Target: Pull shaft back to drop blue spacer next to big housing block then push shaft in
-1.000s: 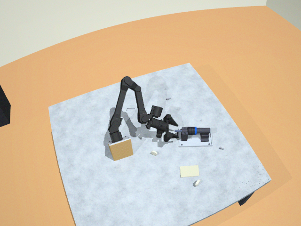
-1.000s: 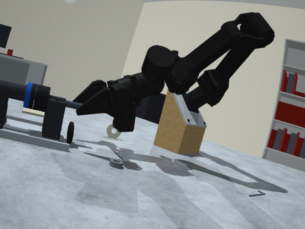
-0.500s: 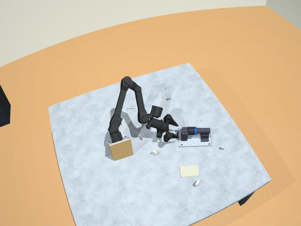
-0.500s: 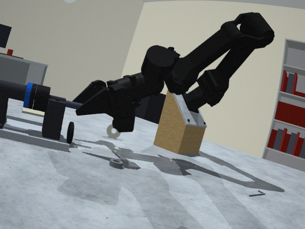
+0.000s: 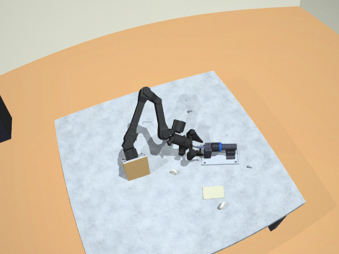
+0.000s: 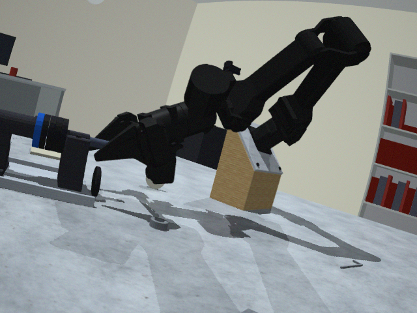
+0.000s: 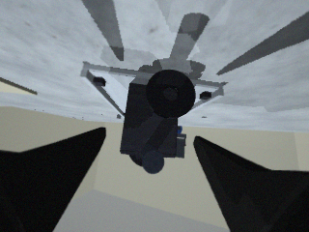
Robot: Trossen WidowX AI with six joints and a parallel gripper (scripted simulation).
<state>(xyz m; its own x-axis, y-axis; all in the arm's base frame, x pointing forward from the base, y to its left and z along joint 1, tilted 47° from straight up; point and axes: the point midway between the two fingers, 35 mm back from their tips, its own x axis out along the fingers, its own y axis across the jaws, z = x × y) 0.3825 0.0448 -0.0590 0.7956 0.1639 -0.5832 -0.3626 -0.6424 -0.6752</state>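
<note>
Gripper (image 5: pixel 203 148) (image 6: pixel 97 147) (image 7: pixel 151 135) was wide open w/ nothing gripped, at the free end of the shaft (image 5: pixel 200 146) (image 6: pixel 98 143) (image 7: pixel 153 162). Wrist cam showed the shaft's end face between the two fingers, apart from both. Shaft ran approx. level thru the near support block (image 5: pixel 207 153) (image 6: pixel 72 162). Past that sat the black spacers (image 5: pixel 215 146) (image 6: pixel 57 133), then the blue spacer (image 5: pixel 220 146) (image 6: pixel 38 130), up on the shaft next to the housing (image 5: pixel 229 146) (image 6: pixel 16 122), i.e. not on the table (image 5: pixel 136 218) (image 6: pixel 235 286). All of it stood on the pale base plate (image 5: pixel 219 163) (image 6: pixel 50 197).

A blk. disc (image 6: pixel 96 180) (image 7: pixel 155 92) stood on edge just beside the plate's near end. Grey ring (image 6: pixel 158 226) lay flat on the table nearby. Further out: yellow pad (image 5: pixel 213 192) (image 6: pixel 44 152), two cream pcs. (one (image 5: pixel 173 171) (image 6: pixel 154 184), other (image 5: pixel 222 205)), the arm's wooden mount (image 5: pixel 136 168) (image 6: pixel 232 168), plus an L-shaped key (image 5: pixel 147 121) (image 6: pixel 351 266) on the far side of the arm from the pad.
</note>
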